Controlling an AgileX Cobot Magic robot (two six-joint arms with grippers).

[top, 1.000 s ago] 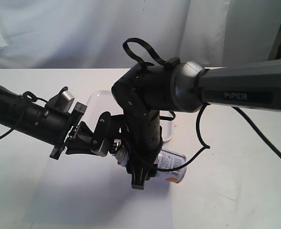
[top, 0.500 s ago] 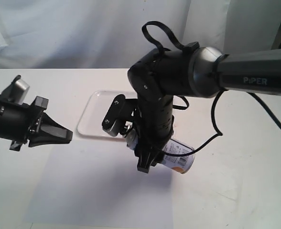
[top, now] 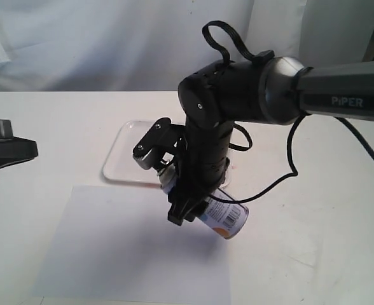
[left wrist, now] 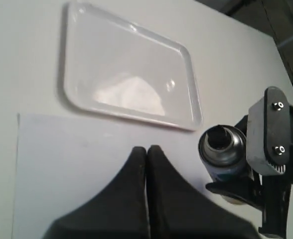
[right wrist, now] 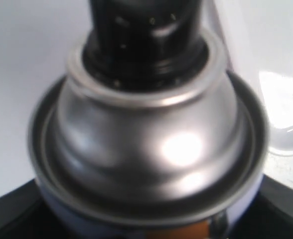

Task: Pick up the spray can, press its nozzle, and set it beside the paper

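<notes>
Spray can (top: 224, 219) hangs tilted over mid-tabletop (top: 314, 210), by the paper (top: 130, 254), clamped round its body by the right tool (top: 190, 206), nozzle (right wrist: 146, 30) uncovered; left tool (left wrist: 146, 152), pinched together on nothing, sits near the left edge. Rigid, probably light, slick metal: a mid-label grip looks safest.

You had one readable word: "PiPER", pale on the right arm (top: 347, 101). Print on the spray can (top: 225, 219) was too small to read.
</notes>
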